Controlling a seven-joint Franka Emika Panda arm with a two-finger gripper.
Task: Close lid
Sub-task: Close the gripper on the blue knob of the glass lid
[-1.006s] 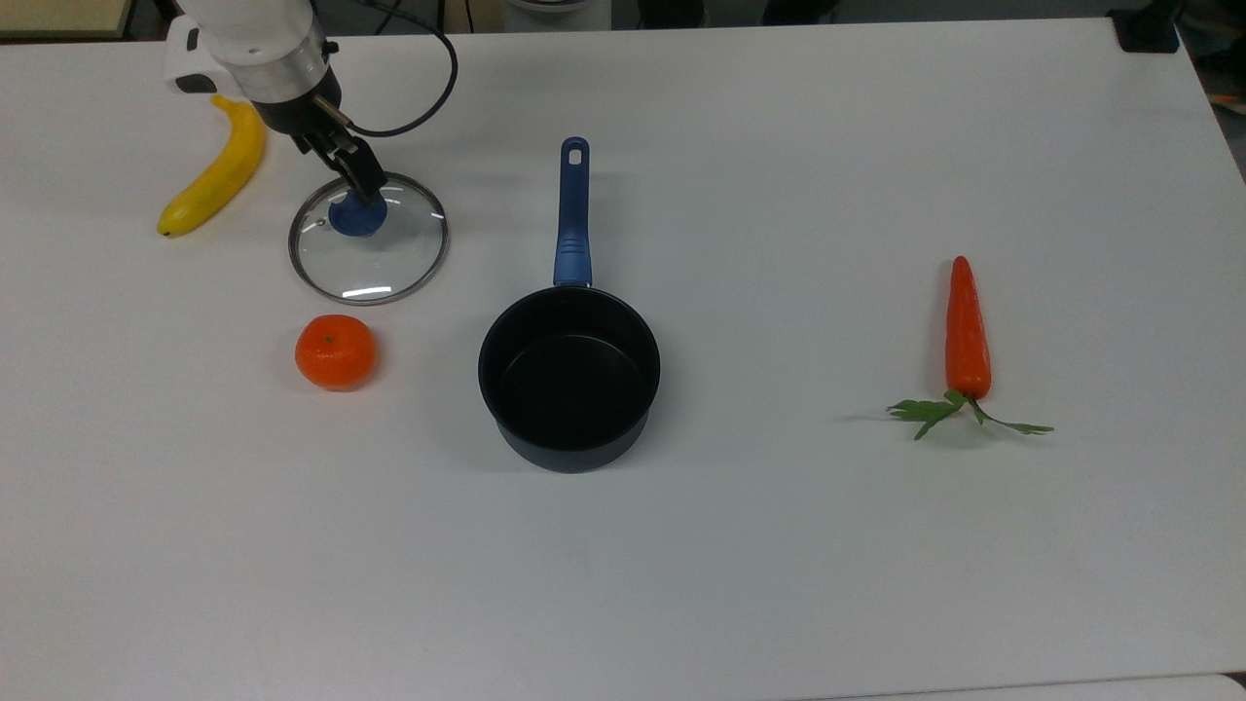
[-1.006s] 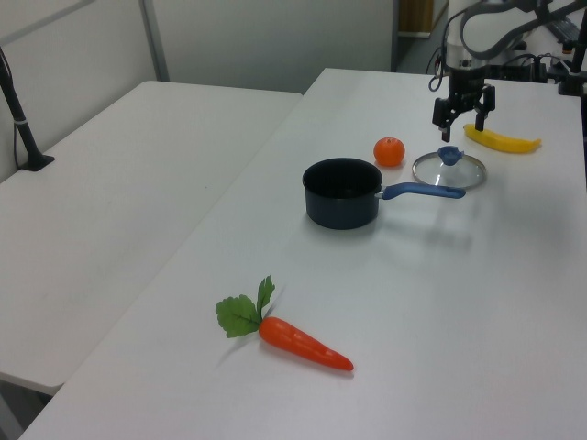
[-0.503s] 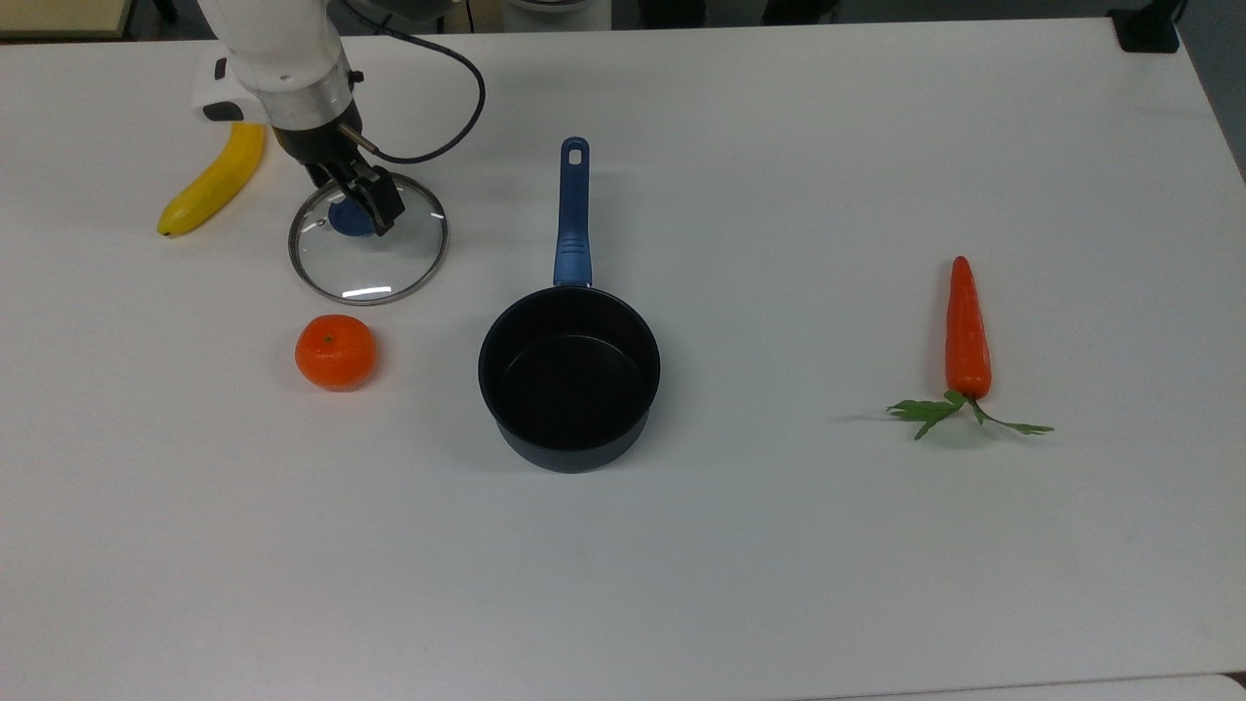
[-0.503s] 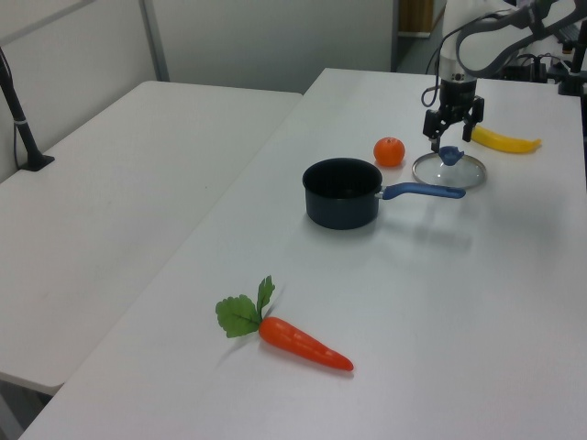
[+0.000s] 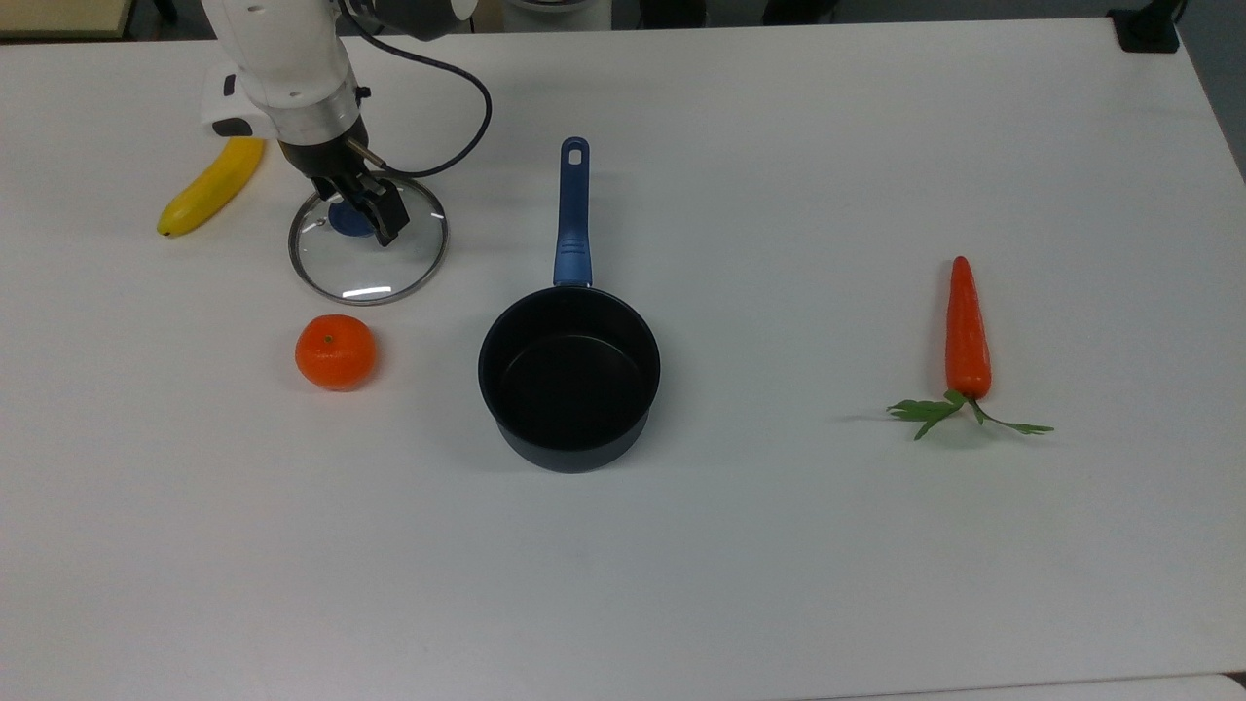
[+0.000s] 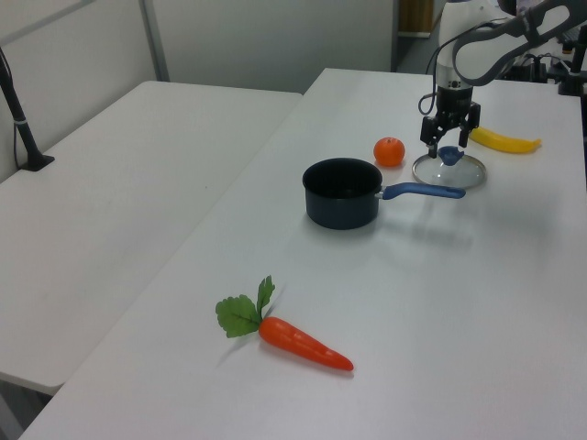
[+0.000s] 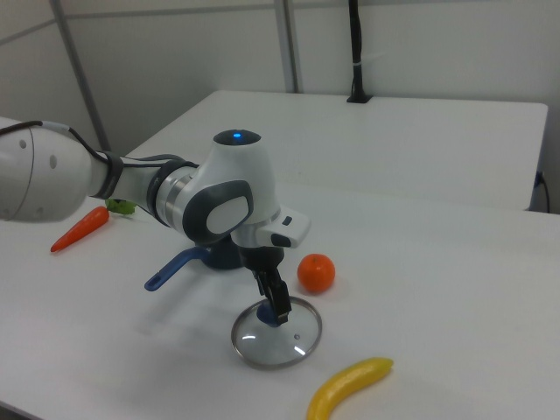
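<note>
The gripper [image 6: 450,147] is held open astride the knob of the lid [image 5: 368,238], grasping nothing yet, so that it can be lifted onto the saucepan [image 5: 568,380].

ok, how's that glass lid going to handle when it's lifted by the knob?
The lid is probably rigid: glass with a metal rim. Held by the small blue knob alone, it may swing or tilt. It is likely fragile if dropped, and the saucepan stands apart, so it must be carried.
</note>
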